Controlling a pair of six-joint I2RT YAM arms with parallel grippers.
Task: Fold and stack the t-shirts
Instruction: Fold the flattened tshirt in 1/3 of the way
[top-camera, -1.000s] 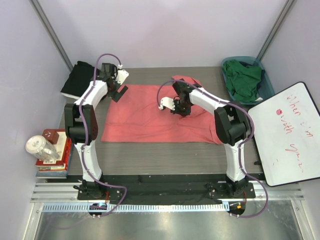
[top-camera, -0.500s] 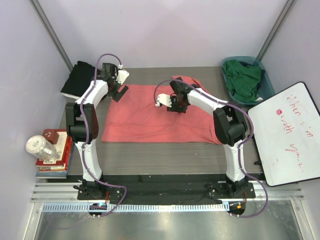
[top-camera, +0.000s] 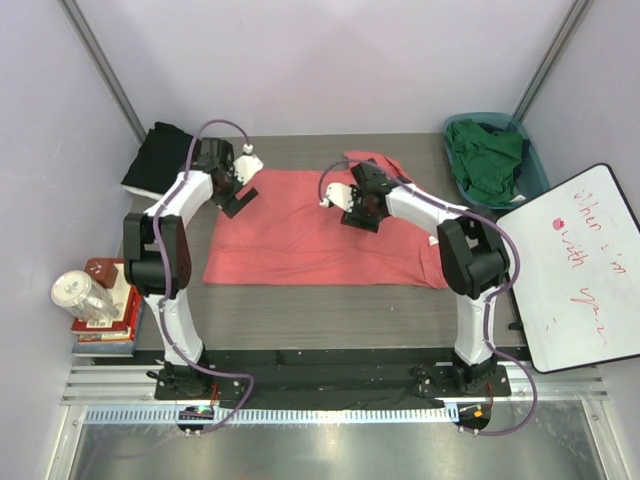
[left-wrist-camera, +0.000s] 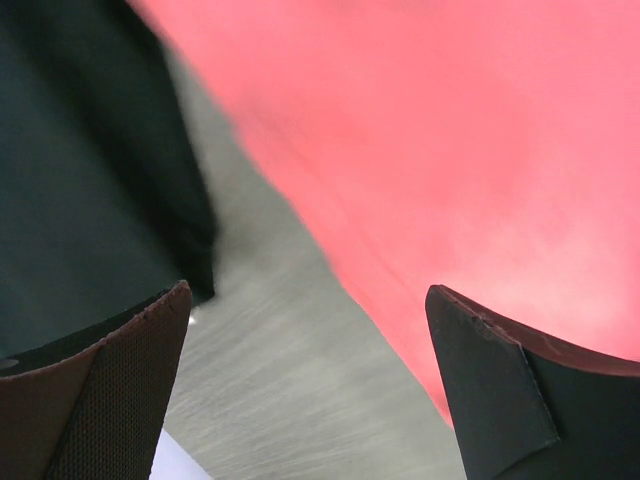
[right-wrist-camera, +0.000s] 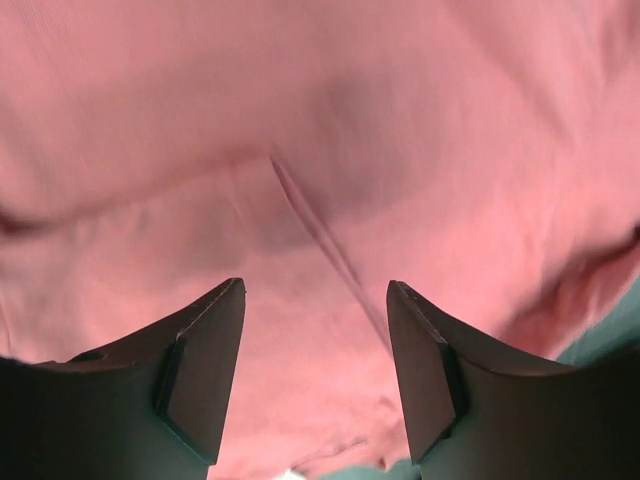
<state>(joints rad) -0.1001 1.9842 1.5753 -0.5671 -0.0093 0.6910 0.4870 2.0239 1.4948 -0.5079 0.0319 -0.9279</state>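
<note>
A coral-pink t-shirt lies spread flat across the middle of the table. My right gripper hovers open just over its back middle part, and the right wrist view shows pink cloth with a seam under empty fingers. My left gripper stands wide open over the shirt's back left edge. In the left wrist view it straddles bare table between the pink shirt and the black t-shirt. The black t-shirt sits at the back left corner. A dark green t-shirt lies bunched in the basket.
A teal plastic basket stands at the back right. A whiteboard leans at the right edge. Books with a jar sit off the table's left side. Grey table shows in front of the shirt.
My right gripper has gone from shut to open, letting go of the pink cloth, and shifted a little back. The left gripper has edged closer to the shirt's corner.
</note>
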